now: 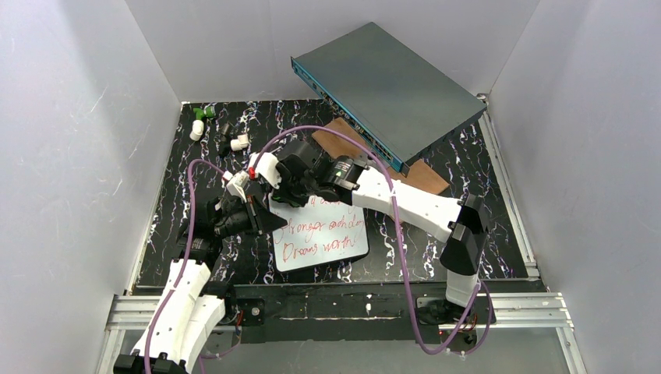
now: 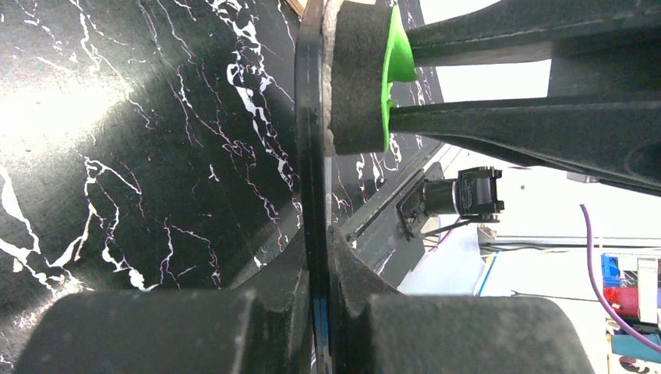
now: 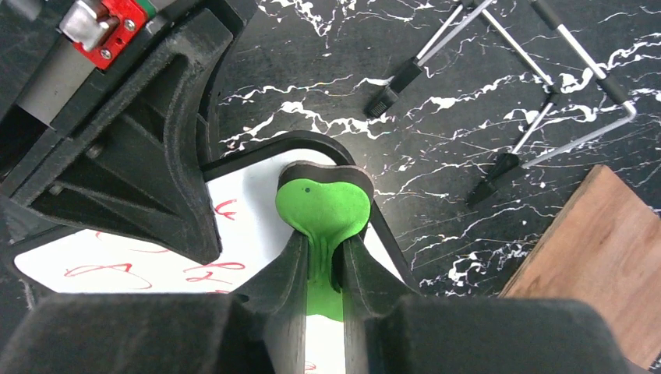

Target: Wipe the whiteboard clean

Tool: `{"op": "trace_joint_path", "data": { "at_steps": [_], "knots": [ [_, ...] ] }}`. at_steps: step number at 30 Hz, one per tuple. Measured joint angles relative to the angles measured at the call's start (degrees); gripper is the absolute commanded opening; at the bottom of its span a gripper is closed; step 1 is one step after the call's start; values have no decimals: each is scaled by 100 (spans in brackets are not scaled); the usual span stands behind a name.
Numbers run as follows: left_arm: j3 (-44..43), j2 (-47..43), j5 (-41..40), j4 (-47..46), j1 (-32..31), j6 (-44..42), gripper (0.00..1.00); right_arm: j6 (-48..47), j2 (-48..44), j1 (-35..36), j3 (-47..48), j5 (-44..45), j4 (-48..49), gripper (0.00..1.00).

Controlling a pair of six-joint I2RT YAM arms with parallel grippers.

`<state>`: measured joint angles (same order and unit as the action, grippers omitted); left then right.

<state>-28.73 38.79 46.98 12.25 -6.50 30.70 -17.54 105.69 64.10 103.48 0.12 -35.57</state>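
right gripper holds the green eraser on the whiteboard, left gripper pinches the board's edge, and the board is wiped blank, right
Not blank: the whiteboard carries red handwriting, clear in the top external view. The rest stands: the right gripper holds the green eraser on it and the left gripper pinches its edge.

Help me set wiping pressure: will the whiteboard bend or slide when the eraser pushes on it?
Probably stiff: the whiteboard shows a straight rim in the left wrist view. Likely light and apt to tilt, held up off the glossy table, though the left end effector clamping its edge should steady it.
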Motion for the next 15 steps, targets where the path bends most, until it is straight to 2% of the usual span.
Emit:
{"op": "trace_joint_path", "data": {
  "at_steps": [8,15],
  "knots": [
    [15,0,-24,22,0,42,0,-278,-229,-2,-503,398,214,1],
    [15,-17,33,-9,0,-7,0,-273,-87,-39,-55,157,-201,1]
  ]
}}
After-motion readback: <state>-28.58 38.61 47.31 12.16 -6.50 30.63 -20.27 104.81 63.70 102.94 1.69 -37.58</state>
